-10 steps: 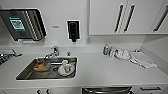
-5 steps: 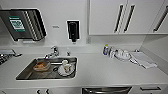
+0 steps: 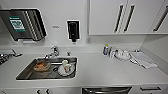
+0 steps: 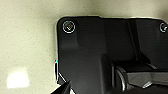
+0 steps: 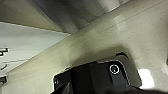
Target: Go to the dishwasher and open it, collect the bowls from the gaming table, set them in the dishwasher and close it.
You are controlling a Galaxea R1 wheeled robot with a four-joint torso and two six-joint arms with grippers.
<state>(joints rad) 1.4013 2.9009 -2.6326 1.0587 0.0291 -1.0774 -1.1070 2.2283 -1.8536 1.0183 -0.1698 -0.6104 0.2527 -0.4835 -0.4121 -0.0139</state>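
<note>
Dishwasher point(image 3: 106, 90) top edge under counter point(image 3: 105, 72), beside sink point(image 3: 47, 68); tool state cannot tell, either arm.

Head view high, facing down over worktop point(image 3: 100, 72) and sink point(image 3: 27, 75), wrist views close above pale floor point(image 4: 27, 45).

Dishwasher point(image 3: 107, 90), dark front, shut, under counter.

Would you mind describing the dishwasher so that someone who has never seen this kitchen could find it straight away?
Start at the long white counter with the steel sink set into it. Follow the counter's front edge to the right of the sink and look just beneath it: the dishwasher sits there, seen as a strip at the head view's bottom edge. Its dark grey front sets it apart from the white cabinet fronts beside it.
</note>
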